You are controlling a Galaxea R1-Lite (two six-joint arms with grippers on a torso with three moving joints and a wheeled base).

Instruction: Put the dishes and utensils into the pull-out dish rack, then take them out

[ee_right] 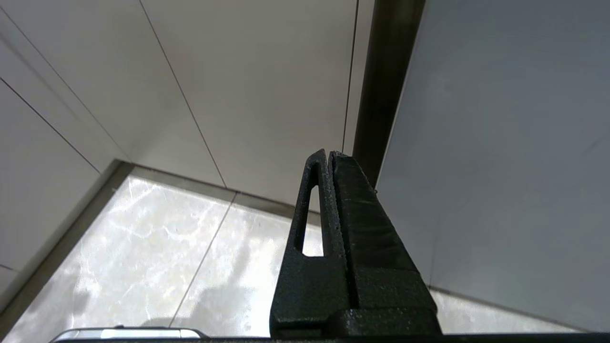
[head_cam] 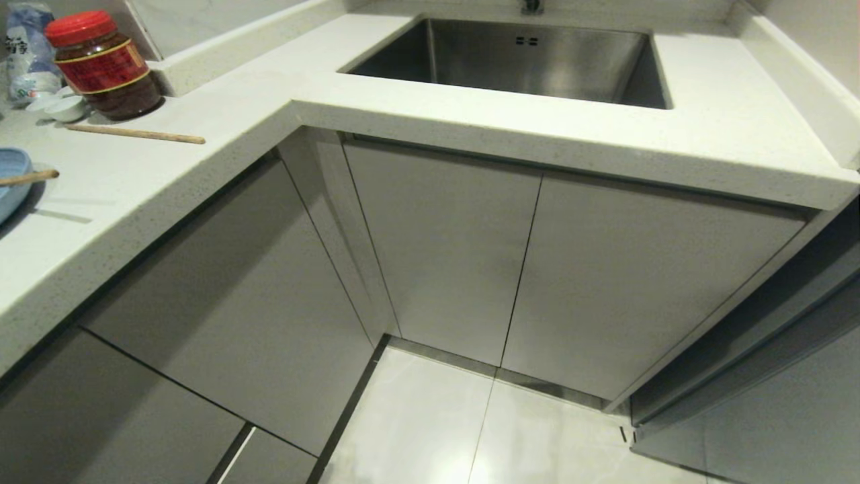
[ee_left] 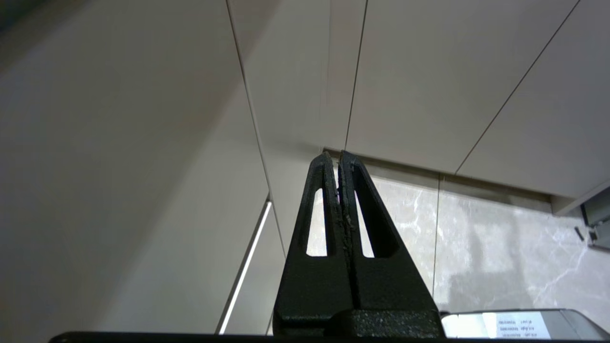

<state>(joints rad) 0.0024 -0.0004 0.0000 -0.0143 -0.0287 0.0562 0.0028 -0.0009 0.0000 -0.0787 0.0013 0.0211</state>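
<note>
A: What sits around the work area?

B: A pale speckled countertop (head_cam: pixel 470 128) wraps an inside corner. The steel sink (head_cam: pixel 524 60) is sunk into the far stretch. On the left stretch stands a red-lidded jar (head_cam: pixel 104 64) of dark contents, with small white ceramic spoons (head_cam: pixel 60 107) beside it and a plastic bag (head_cam: pixel 27 47) behind.

A: And below the counter?

B: Flat grey cabinet fronts (head_cam: pixel 524 269) with no handles showing, all closed, above a glossy tiled floor (head_cam: pixel 430 430). At the right edge a darker panel (head_cam: pixel 759 376) stands slightly out from the run. No wire rack can be seen.

A: Where are the task's things?

B: Only at the far left of the counter. 1 chopstick (head_cam: pixel 134 134), slim light wood, lies flat on the counter just in front of the jar. The light-blue plate (head_cam: pixel 10 185) is cut off by the picture's edge, and the second chopstick (head_cam: pixel 30 177) rests across it. Bowl and fork can't be seen.

A: The grippers?

B: Neither shows in the head view. The left gripper (ee_left: pixel 339 155) hangs low facing the cabinet fronts, its 2 black fingers (ee_left: pixel 324 209) pressed together with nothing between them. The right gripper (ee_right: pixel 330 153) hangs by the dark gap beside the right-hand panel, fingers likewise pressed together on nothing.
</note>
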